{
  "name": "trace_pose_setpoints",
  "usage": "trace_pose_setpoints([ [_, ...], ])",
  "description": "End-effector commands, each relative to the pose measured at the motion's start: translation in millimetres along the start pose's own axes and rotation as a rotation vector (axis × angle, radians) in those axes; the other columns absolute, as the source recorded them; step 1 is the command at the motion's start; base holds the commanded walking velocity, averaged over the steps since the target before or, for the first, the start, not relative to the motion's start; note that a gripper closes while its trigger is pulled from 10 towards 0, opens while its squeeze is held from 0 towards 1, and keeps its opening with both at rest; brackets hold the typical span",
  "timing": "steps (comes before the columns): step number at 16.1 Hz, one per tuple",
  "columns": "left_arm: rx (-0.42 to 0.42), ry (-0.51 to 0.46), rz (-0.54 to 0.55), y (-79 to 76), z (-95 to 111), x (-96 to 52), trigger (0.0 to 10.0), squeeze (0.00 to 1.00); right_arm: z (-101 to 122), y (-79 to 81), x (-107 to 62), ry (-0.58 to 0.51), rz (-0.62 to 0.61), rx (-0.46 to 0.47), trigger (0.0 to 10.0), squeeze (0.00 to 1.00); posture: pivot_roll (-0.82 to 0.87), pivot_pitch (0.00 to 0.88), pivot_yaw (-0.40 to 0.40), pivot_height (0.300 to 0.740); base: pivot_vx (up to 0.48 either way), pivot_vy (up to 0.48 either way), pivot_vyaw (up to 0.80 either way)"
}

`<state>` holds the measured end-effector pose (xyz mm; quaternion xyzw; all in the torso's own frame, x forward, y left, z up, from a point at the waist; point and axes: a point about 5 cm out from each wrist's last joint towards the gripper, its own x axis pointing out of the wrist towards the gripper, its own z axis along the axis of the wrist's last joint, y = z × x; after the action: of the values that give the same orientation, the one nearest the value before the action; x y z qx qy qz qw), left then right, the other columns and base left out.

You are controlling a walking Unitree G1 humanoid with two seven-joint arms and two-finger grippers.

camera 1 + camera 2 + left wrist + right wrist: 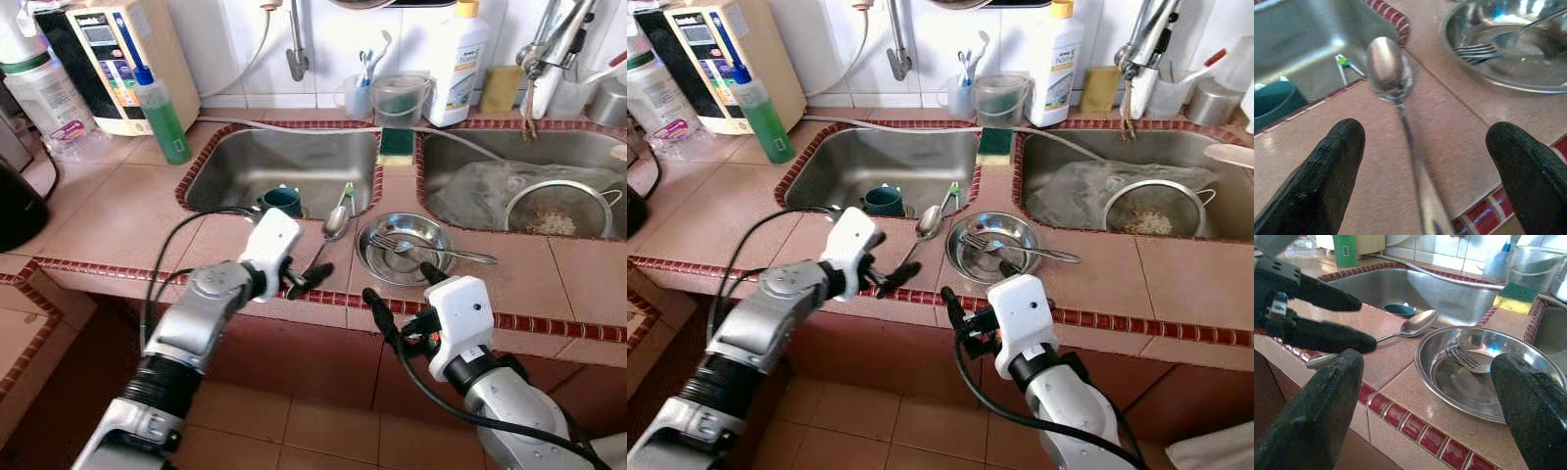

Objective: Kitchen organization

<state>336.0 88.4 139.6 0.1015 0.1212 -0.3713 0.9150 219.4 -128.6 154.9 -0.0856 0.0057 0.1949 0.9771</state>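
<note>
Left gripper (pixel 312 279), jaws spread, sits low at the tiled table (pixel 118 215) edge; the spoon (pixel 333 227) lies flat between its fingers (pixel 1327 171), handle toward the wrist, bowl at 12 o'clock. Right gripper (pixel 402 289), jaws spread, hovers at the table edge at 6 o'clock of the steel bowl (pixel 409 250), which holds a fork (pixel 421 247). Left sink (pixel 284 162) with a dark cup (pixel 282 201) lies just beyond the spoon.

Two silver arms, ribbed black collars at forearm joints. White boxy wrist housings. Left gripper (pixel 312 278): two long matte-black fingers. Right gripper (pixel 399 297): same fingers, orange-red mark on housing. Black cables loop along both arms.
</note>
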Motion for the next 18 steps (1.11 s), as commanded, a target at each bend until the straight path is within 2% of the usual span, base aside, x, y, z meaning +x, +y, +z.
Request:
trace_pose_setpoints([
  [1,0.009,0.011,0.016,0.9,0,-2.0,10.0,0.00,1,1.1,1.3,-0.005,-0.001,0.000,10.0,0.00,-0.31,0.068,0.146,0.736,0.000,0.000,0.00],
  [4,0.005,0.026,0.036,-1.0,2,7.4,10.0,0.00,2,3.5,2.3,-0.012,-0.002,0.011,10.0,0.00,-0.31,0.066,0.151,0.736,0.000,0.000,0.00],
  [9,-0.018,0.056,0.120,5.2,2,20.6,10.0,0.00,4,4.8,3.5,-0.021,-0.013,0.016,10.0,0.00,-0.32,0.064,0.162,0.736,0.000,0.000,0.00],
  [13,-0.061,0.072,0.182,14.1,-1,29.7,10.0,0.00,5,5.0,4.1,-0.025,-0.020,0.017,10.0,0.00,-0.32,0.066,0.161,0.736,0.000,0.000,0.00],
  [18,-0.065,0.106,0.258,30.5,-4,31.2,10.0,0.00,6,4.4,2.1,-0.025,-0.037,0.019,10.0,0.00,-0.33,0.083,0.165,0.736,0.000,0.000,0.00],
])
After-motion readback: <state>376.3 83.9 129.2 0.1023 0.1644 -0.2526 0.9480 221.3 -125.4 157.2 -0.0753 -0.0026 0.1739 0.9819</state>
